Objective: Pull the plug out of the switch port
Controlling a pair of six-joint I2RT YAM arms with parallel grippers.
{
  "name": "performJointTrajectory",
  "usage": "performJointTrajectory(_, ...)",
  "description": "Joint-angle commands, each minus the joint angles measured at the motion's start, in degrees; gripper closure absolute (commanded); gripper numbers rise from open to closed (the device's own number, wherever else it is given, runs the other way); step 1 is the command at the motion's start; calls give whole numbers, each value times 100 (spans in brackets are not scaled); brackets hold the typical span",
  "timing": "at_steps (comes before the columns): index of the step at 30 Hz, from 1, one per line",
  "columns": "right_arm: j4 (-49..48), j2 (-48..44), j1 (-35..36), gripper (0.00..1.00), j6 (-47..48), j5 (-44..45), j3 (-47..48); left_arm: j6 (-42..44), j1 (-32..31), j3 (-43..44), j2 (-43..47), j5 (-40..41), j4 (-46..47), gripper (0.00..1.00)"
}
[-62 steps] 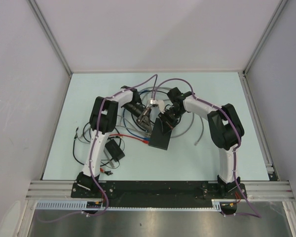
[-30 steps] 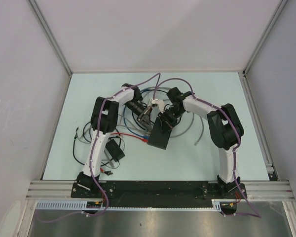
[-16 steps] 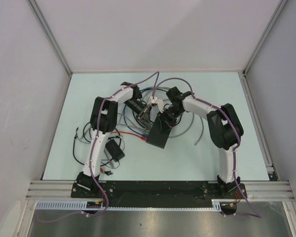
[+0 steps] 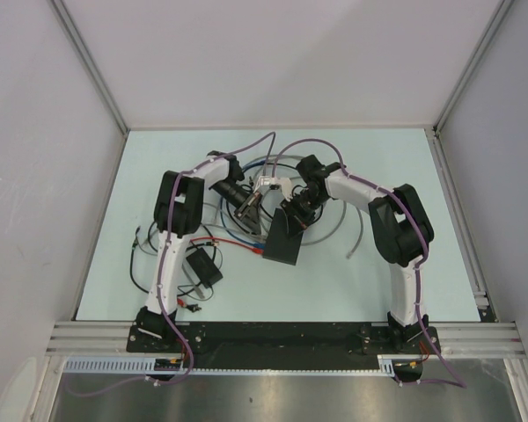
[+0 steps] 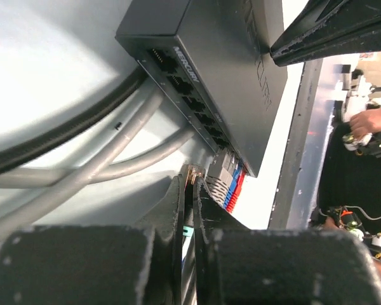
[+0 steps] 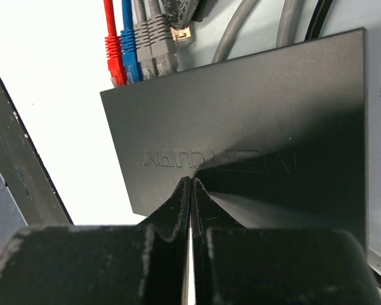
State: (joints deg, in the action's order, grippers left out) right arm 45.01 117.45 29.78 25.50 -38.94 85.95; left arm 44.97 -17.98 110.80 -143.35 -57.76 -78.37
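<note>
The flat dark grey switch (image 4: 280, 244) lies mid-table. Its port row (image 5: 184, 95) shows in the left wrist view, the near ports empty. Grey, blue and red plugs (image 5: 232, 181) sit in the far ports. My left gripper (image 5: 192, 181) is shut on a clear-tipped plug (image 5: 193, 170), which is out of its port, a small gap from the switch edge. In the top view the left gripper (image 4: 253, 206) is just left of the switch. My right gripper (image 6: 192, 184) is shut, its tips pressed on the switch top (image 6: 260, 108). The freed plug (image 6: 183, 33) shows there too.
A smaller black box with thin wires (image 4: 204, 266) lies at the left. Grey cable loops (image 4: 339, 227) and a black cable (image 5: 63, 136) curl behind the switch. Red and blue cables (image 4: 233, 242) run left from it. Enclosure walls ring the table.
My left gripper has drawn back to the left, away from the switch, with the plug in it. The switch has shifted slightly left. The right gripper stays on the switch.
</note>
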Motion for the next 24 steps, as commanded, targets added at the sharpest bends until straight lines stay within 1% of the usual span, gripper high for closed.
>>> performJointTrajectory(1, 7, 375, 1, 100, 280, 862, -114, -233, -57, -409, 421, 256, 442, 100)
performJointTrajectory(2, 7, 384, 1, 100, 280, 862, -114, -478, -57, -445, 631, 230, 698, 100)
performJointTrajectory(3, 7, 393, 10, 100, 280, 862, -105, -620, -57, -454, 720, 230, 1170, 100)
performJointTrajectory(4, 7, 393, 10, 100, 280, 862, -105, -786, -57, -341, 782, 247, 1314, 100)
performJointTrajectory(6, 7, 384, 19, 100, 280, 870, -96, -797, -57, 36, 748, 195, 1237, 100)
performJointTrajectory(7, 7, 393, 19, 100, 289, 870, -96, -779, -57, 542, 703, 142, 1141, 100)
performJointTrajectory(9, 16, 384, 28, 100, 298, 897, -96, -718, -57, 1081, 520, 72, 895, 100)
performJointTrajectory(10, 7, 384, 19, 100, 298, 897, -96, -735, -57, 1484, 466, -7, 798, 100)
performJointTrajectory(12, 7, 367, 19, 100, 298, 932, -105, -814, -57, 1698, 448, -34, 893, 100)
performJointTrajectory(13, -19, 358, 36, 100, 298, 941, -105, -1032, -57, 1734, 466, 123, 1224, 100)
performJointTrajectory(15, -19, 349, 37, 100, 298, 967, -105, -1060, -57, 1970, 379, 395, 1385, 100)
performJointTrajectory(18, -19, 340, 54, 100, 298, 1002, -114, -1078, -48, 2400, 159, 1151, 1482, 100)
performJointTrajectory(19, -10, 340, 63, 100, 298, 1011, -114, -1096, -39, 2446, 141, 1327, 1595, 100)
performJointTrajectory(20, -19, 331, 54, 100, 307, 1011, -105, -1139, -30, 2455, 141, 1763, 1675, 100)
performJointTrajectory(22, -2, 331, 63, 100, 307, 1028, -114, -1140, -4, 2358, 219, 2083, 1798, 100)
performJointTrajectory(24, 7, 323, 54, 100, 307, 1037, -114, -1175, 22, 2219, 307, 2374, 1913, 83)
